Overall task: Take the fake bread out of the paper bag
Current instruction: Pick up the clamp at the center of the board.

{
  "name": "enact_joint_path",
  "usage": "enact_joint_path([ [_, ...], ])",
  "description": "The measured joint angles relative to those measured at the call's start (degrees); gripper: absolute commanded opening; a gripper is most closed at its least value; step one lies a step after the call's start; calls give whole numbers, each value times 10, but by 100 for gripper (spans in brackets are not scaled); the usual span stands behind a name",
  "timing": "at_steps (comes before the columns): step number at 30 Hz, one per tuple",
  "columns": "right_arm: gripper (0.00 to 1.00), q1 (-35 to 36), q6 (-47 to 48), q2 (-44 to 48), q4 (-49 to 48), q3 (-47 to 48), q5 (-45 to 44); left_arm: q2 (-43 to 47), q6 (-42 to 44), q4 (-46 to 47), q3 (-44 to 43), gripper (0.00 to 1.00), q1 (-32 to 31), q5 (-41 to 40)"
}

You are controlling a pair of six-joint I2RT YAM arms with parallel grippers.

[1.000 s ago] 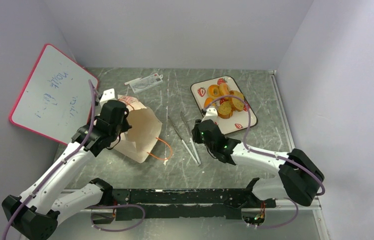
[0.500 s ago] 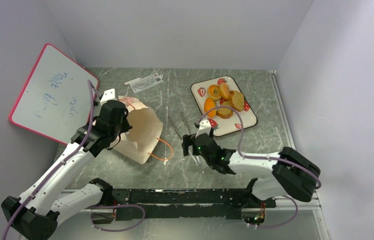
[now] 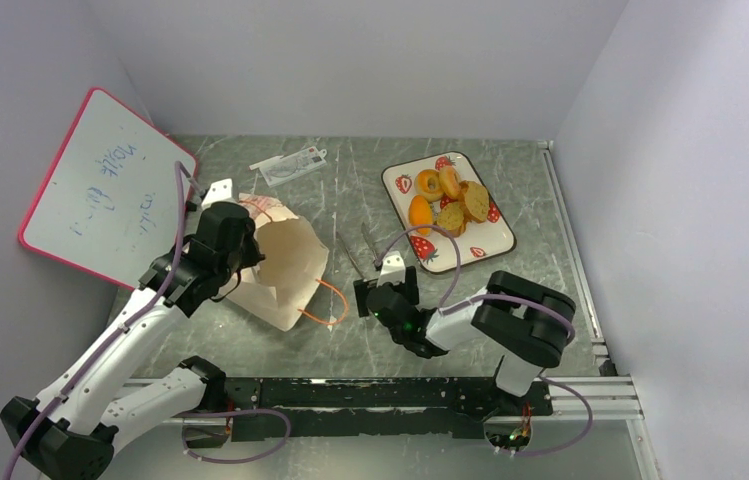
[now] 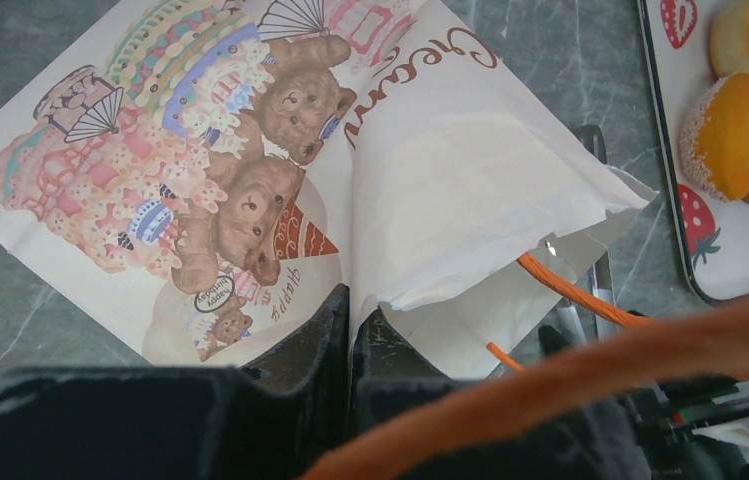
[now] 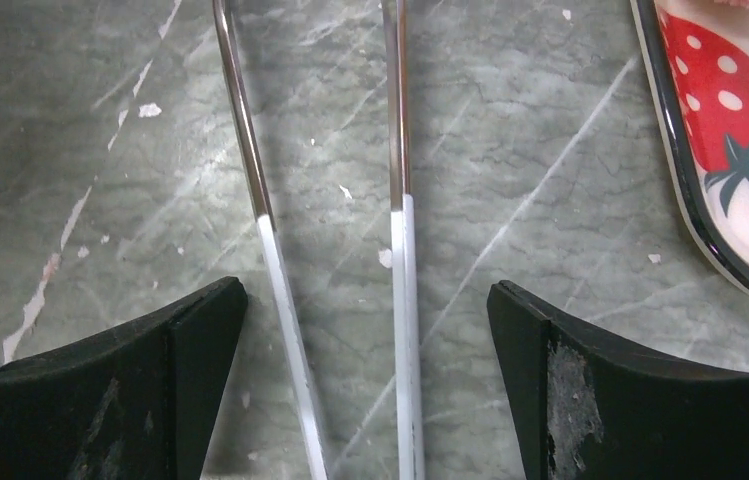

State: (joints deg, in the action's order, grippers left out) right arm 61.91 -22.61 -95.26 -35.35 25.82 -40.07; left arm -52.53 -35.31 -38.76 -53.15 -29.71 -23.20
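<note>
The paper bag (image 3: 285, 265) lies on its side left of centre, its bear print (image 4: 250, 200) facing up and its mouth towards the right. My left gripper (image 4: 352, 312) is shut on the bag's paper edge near the mouth. Several fake bread pieces (image 3: 447, 205) sit on the strawberry tray (image 3: 495, 245) at the back right; some show in the left wrist view (image 4: 720, 125). The bag's inside is partly visible. My right gripper (image 3: 382, 287) stands open low over the table, with metal tongs (image 5: 400, 250) lying between its fingers.
The tongs (image 3: 365, 255) lie between bag and tray. A pink-framed whiteboard (image 3: 100, 190) leans at the left wall. A white tag card (image 3: 290, 163) lies at the back. The bag's orange cord handle (image 3: 325, 300) trails towards the right gripper. The tray's rim (image 5: 690, 190) is just right of it.
My right gripper has opened and drawn back from the tray's near corner, leftward and nearer, to above the tongs. The left arm and the bag have stayed put.
</note>
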Motion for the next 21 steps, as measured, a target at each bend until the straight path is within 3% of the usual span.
enact_joint_path([
  [6, 94, 8, -8, -30, -33, 9, -23, 10, 10, 10, 16, 7, 0, 15],
  [10, 85, 18, -27, -43, -36, 16, -44, 19, 17, 13, 25, 7, 0, 20],
  [11, 82, 23, -35, -45, -34, 17, -53, 22, 18, 14, 26, 7, 0, 21],
  [14, 59, 41, -58, -50, -17, 25, -78, 29, 22, 14, 28, 7, 0, 21],
  [16, 54, 53, -75, -50, -4, 28, -92, 32, 23, 15, 29, 7, 0, 21],
  [18, 41, 64, -99, -48, 15, 31, -106, 33, 23, 15, 29, 7, 0, 21],
  [21, 37, 78, -126, -35, 53, 35, -111, 32, 23, 15, 29, 7, 0, 21],
])
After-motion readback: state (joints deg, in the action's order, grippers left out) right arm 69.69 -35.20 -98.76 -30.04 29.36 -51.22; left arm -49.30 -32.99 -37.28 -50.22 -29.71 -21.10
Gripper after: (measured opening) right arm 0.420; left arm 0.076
